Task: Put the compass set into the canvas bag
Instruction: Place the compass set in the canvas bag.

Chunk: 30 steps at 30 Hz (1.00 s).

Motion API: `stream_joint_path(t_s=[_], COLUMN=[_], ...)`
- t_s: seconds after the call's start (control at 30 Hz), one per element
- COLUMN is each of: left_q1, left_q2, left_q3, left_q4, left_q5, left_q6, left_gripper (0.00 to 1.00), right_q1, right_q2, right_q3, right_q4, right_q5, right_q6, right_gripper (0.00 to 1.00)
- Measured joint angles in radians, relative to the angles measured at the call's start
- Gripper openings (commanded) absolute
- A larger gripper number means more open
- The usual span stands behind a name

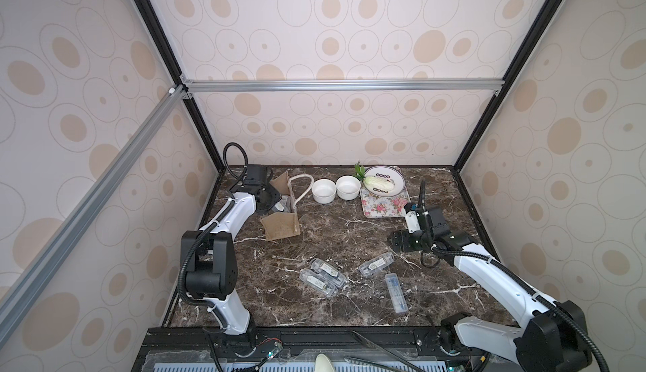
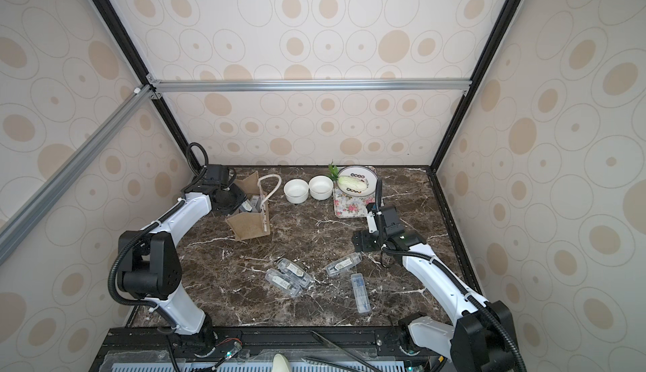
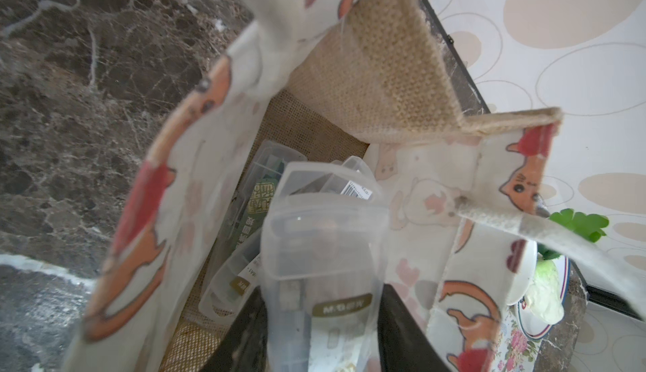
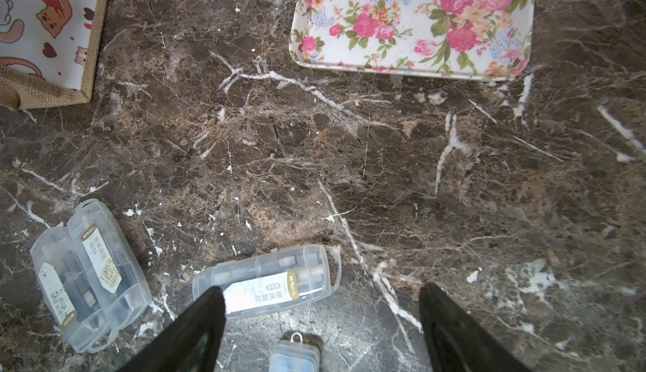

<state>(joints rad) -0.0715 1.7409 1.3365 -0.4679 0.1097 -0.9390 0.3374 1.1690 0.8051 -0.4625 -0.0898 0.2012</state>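
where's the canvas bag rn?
In both top views the canvas bag sits at the far left of the table, beside the two white bowls; the left gripper is in its open top, opening around a compass set.

This is a robot test booth in a lab. Aluminium frame bars (image 1: 342, 85) hold flat panels of oval-patterned wallpaper (image 1: 332, 31) around a small marble-look worktop (image 1: 314, 244). A left arm (image 1: 234, 211) and a right arm (image 1: 489, 268) are mounted on a black rail (image 1: 332, 338) at the worktop's front edge.
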Motion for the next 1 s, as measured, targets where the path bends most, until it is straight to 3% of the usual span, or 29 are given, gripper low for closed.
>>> stream_joint_path(t_s=[0.33,0.57,0.77,1.0], left_q1=[-0.005,-0.005,-0.011,-0.053], left_q2=[0.129,0.163,0.143,0.043], left_q3=[0.109,0.150,0.161,0.224], left_q4=[-0.046,-0.063,-0.071,-0.101], left_q5=[-0.004,-0.003,-0.009,-0.049], left_q6=[0.012,0.024,0.070,0.185], left_gripper=[0.47,0.56,0.71,0.75], right_q1=[0.000,0.000,0.000,0.000], right_q2=[0.007,0.014,0.026,0.023], right_q3=[-0.002,-0.004,-0.003,0.014], right_q4=[0.015,0.021,0.021,0.005], right_q5=[-0.005,-0.005,-0.005,-0.008], right_q6=[0.000,0.000,0.000,0.000], right_gripper=[0.89,0.89,0.89,0.89])
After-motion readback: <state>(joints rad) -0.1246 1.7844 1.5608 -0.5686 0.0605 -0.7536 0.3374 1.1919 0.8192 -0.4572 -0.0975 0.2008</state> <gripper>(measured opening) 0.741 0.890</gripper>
